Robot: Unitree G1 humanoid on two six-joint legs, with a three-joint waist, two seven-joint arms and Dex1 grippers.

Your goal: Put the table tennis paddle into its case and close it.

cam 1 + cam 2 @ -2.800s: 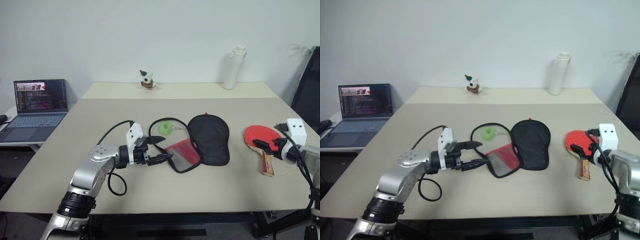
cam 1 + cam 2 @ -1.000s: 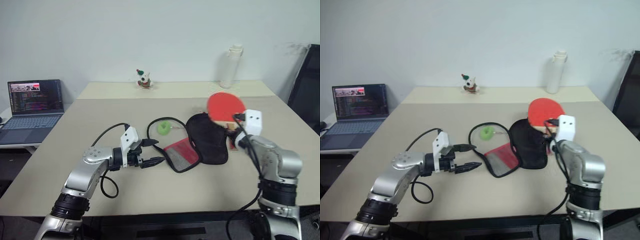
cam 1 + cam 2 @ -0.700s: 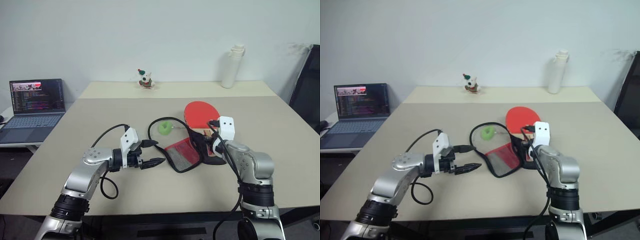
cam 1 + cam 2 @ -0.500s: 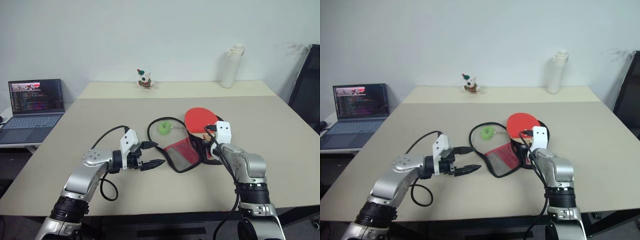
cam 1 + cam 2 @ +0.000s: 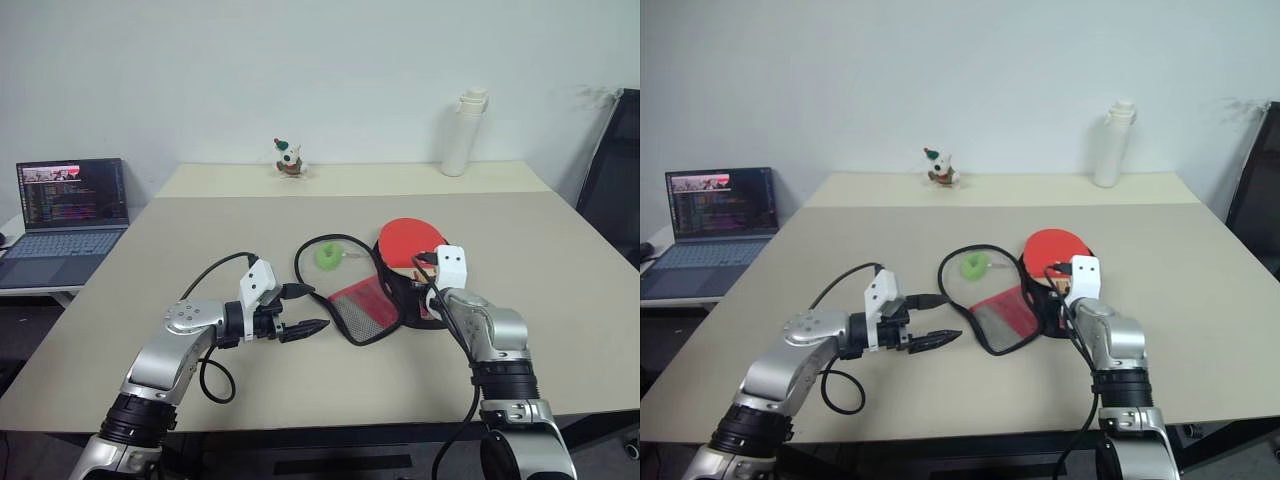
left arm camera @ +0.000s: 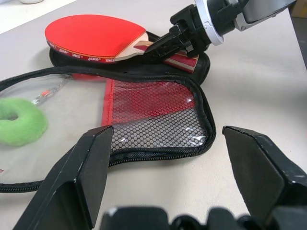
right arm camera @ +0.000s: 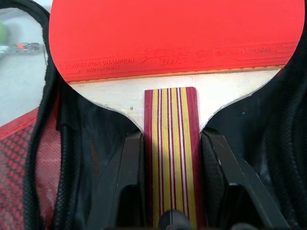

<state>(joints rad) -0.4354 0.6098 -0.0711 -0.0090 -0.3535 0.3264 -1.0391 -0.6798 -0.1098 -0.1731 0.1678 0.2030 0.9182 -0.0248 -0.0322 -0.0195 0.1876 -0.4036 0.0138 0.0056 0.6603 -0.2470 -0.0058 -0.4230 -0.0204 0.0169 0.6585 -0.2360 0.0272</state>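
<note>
Mid-table (image 5: 150,250), our right gripper (image 7: 170,143) clamps the paddle (image 5: 414,240) over the open case (image 5: 365,305) — left gripper (image 5: 312,309) spread wide beside it.

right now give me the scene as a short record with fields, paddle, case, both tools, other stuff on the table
paddle: table tennis paddle, red face up, over the black half of the case
case: case lies open on the table, red mesh lining facing up
right tool: right tool shut on the paddle's striped handle
left tool: left tool open, empty, beside the mesh half
other: green ring in the case's mesh half; white bottle and small figurine at the far edge
task status: paddle not yet fully in, case not closed
</note>
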